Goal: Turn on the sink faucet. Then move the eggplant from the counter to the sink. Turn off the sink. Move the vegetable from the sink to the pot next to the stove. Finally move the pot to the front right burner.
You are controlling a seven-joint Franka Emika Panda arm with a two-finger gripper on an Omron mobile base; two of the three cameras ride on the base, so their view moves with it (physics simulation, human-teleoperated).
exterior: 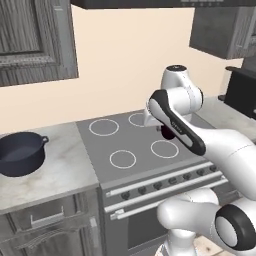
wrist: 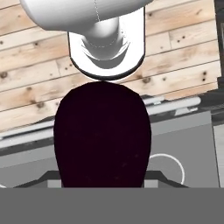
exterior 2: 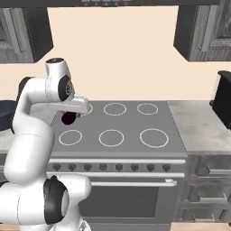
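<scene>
The eggplant (wrist: 103, 135) is glossy, almost black purple, a rounded oval, clamped in the tool (exterior 2: 68, 116) above the stove (exterior 2: 135, 128).

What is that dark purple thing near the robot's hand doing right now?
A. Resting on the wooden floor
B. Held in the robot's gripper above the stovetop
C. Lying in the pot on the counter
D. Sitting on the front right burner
B: the eggplant sits clamped in the gripper, hanging above the stovetop, while the pot on the counter stands apart to the left.
</scene>
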